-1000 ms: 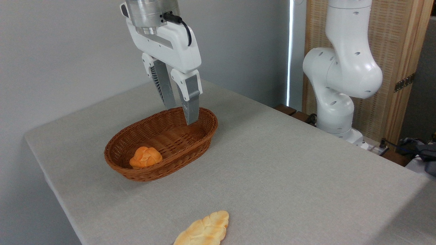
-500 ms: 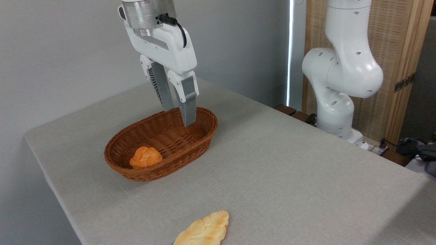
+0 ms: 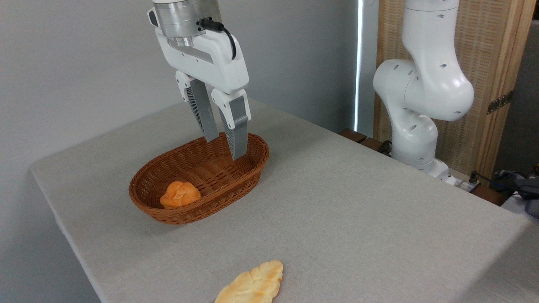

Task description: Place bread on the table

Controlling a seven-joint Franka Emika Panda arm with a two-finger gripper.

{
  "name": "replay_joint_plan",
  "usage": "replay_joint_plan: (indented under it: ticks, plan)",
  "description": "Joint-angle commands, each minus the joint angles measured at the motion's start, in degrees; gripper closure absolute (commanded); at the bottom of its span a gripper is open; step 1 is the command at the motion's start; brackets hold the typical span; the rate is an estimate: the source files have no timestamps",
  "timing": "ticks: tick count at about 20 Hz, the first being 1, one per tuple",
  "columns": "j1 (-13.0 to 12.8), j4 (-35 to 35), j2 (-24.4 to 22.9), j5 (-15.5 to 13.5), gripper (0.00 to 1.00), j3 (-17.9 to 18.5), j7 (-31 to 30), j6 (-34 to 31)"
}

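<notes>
The bread [image 3: 252, 286], a pale golden braided loaf, lies flat on the table [image 3: 345, 210] at the bottom edge of the picture, partly cut off by the frame. My gripper [image 3: 225, 148] hangs open above the far end of the brown wicker basket [image 3: 248, 170], fingers pointing down with nothing between them. It is far from the loaf. A small round orange bun [image 3: 180, 194] rests inside the basket at its near left end.
The arm's white base [image 3: 421, 105] stands beyond the table's right edge, in front of a wooden screen. A grey wall runs behind the table. Dark cables and objects lie at the far right.
The gripper shifted slightly left, then back right over the basket's far end. It stays open. The loaf and bun have not moved.
</notes>
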Motion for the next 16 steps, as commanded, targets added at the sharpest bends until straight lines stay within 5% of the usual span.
replay_joint_plan:
  ticks: [1,16]
  plan:
    - [-0.1,0.1,-0.2,0.6,0.00,0.3,-0.4,0.1]
    - [-0.1,0.1,-0.2,-1.1,0.00,0.3,-3.0,0.9]
